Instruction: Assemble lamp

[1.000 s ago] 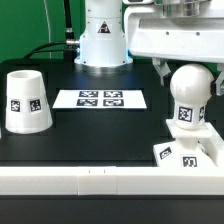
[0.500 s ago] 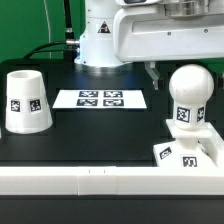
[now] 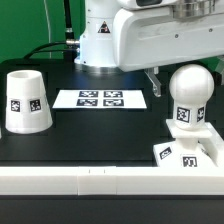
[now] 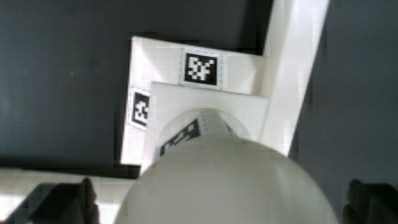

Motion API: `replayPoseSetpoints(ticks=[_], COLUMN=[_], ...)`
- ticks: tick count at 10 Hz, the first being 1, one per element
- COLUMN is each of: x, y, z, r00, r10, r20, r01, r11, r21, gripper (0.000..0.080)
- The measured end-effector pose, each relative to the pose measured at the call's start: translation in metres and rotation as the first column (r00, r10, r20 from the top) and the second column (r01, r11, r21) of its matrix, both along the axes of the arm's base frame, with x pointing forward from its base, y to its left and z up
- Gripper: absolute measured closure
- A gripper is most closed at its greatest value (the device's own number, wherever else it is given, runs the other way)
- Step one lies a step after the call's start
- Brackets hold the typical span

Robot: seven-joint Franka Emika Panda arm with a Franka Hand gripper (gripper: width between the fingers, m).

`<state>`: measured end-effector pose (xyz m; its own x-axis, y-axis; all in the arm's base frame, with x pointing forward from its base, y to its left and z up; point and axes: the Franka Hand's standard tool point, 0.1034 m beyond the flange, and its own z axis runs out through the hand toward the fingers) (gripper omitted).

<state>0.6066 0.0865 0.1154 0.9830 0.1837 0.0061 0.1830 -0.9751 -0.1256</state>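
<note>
The white bulb [image 3: 190, 92] stands upright on the square stepped base [image 3: 186, 153] at the exterior view's right, both with square tags. The conical shade [image 3: 27, 101] stands apart at the exterior view's left. My gripper [image 3: 178, 72] hangs over and just behind the bulb's round head; one grey finger [image 3: 153, 79] shows beside it and the other is hidden. In the wrist view the bulb head [image 4: 222, 180] fills the space between my two fingertips [image 4: 63, 203], with the base [image 4: 196, 90] beyond it. The gripper [image 4: 217, 205] is open and holds nothing.
The marker board [image 3: 100, 98] lies flat on the black table between the shade and the base. The robot's white pedestal [image 3: 102, 40] stands behind it. A white rail [image 3: 90, 182] runs along the table's front edge.
My gripper and wrist have turned in place, by the bulb's head. The bulb, base and shade have not moved.
</note>
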Motion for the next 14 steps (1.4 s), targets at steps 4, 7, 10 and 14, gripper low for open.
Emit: replayPoseSetpoints(ticks=[4,7,10,14], x=[0.001,0.008,0.009,0.01], y=[0.0,0.002,0.01,0.012], z=[0.0,0.005,0.008,0.008], r00=[0.944,0.796,0.644,0.458], r10=[0.328,0.603,0.764,0.888], r20=[0.029,0.045,0.044,0.046], r01=[-0.327,-0.599,-0.756,-0.879], r11=[0.944,0.796,0.644,0.46], r21=[-0.048,-0.086,-0.113,-0.124], gripper=[0.01,0.01,0.01,0.01])
